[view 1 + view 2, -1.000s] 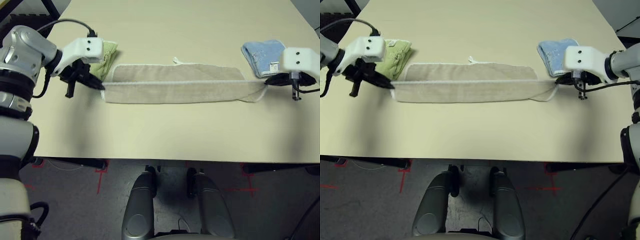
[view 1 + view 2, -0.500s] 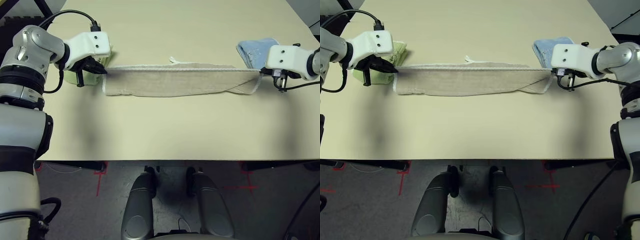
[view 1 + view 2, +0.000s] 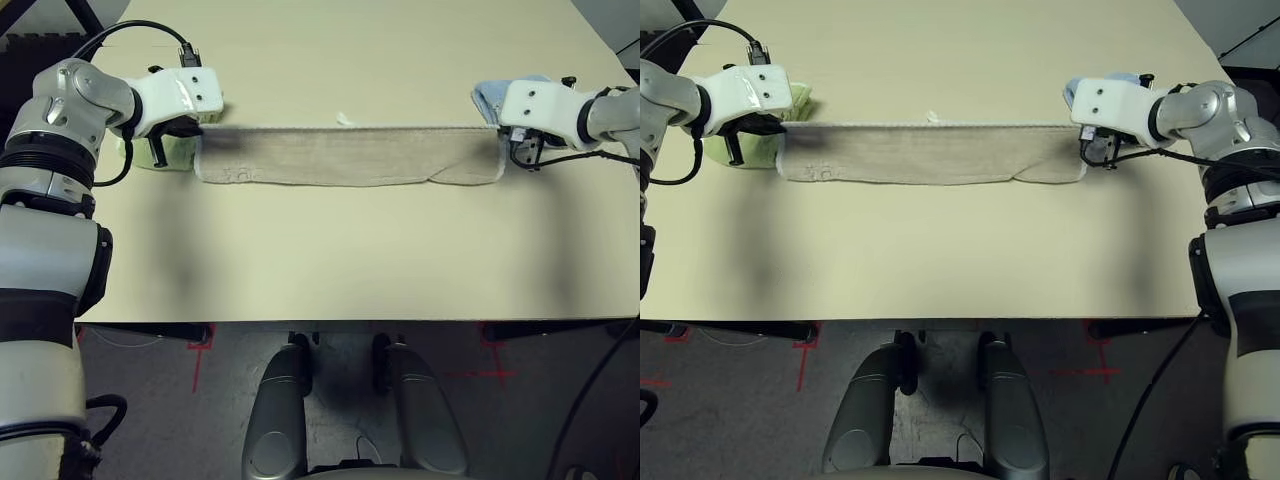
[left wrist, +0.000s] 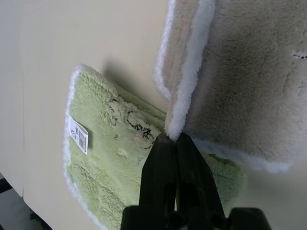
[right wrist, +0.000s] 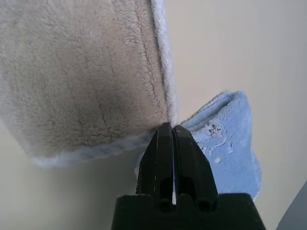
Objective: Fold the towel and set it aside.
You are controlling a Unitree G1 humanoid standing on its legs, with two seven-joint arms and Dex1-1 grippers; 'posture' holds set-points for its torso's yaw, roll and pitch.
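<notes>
Both pincers have carried the towel [image 3: 350, 156] away from the robot across the tabletop [image 3: 330, 250] — the left pincer [image 3: 196, 128] now over the green cloth [image 4: 110, 167], the right pincer [image 3: 503, 135] inward by the blue cloth [image 5: 225, 139]. The towel hangs flatter, its logo showing.

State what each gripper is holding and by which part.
Both hold the towel: the left gripper pinches its white edging at the left end corner, the right gripper pinches the edging at the right end corner.
</notes>
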